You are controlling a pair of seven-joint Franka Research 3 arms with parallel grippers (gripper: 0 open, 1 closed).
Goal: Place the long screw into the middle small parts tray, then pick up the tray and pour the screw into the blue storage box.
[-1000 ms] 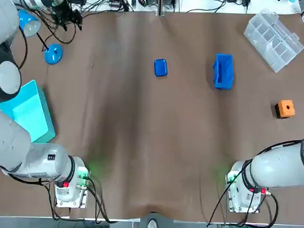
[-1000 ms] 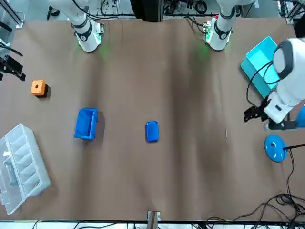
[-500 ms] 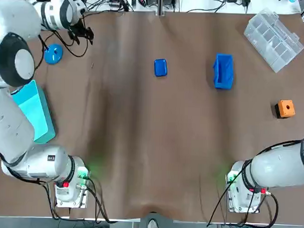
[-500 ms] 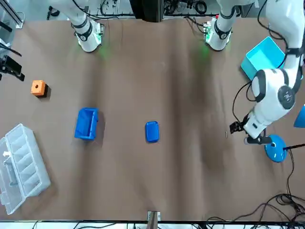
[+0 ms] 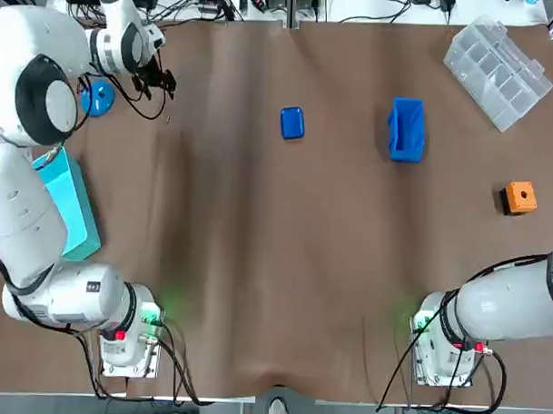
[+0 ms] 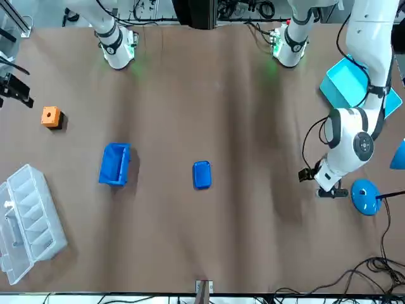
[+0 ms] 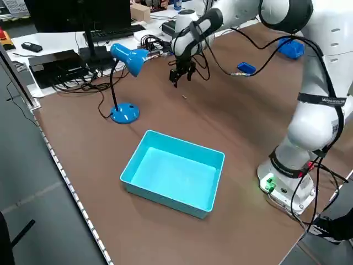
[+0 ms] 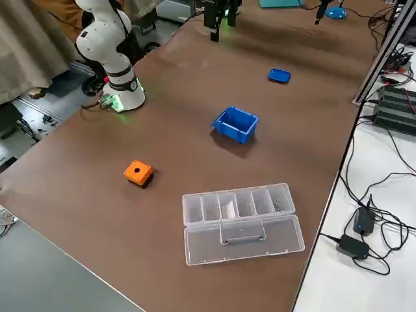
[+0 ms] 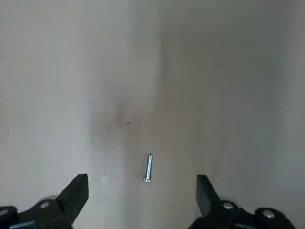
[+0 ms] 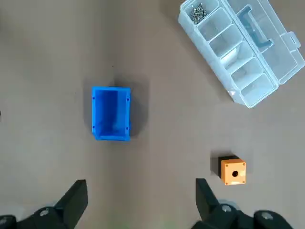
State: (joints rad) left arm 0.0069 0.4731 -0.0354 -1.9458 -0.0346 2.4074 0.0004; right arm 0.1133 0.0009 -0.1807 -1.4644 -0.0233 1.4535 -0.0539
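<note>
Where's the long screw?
In the left wrist view the long screw lies under the open left pincer, on the robot's left near the blue lamp.

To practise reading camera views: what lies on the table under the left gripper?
The long screw lies on the brown table below the open left gripper, untouched. The patches of table beneath its fingers are covered.

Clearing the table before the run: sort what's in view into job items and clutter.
Job: long screw, small blue tray, blue storage box, left gripper above the screw, jaws open.
Clutter: clear organiser case, orange block, desk lamp, teal bin, idle right gripper high above the table.
</note>
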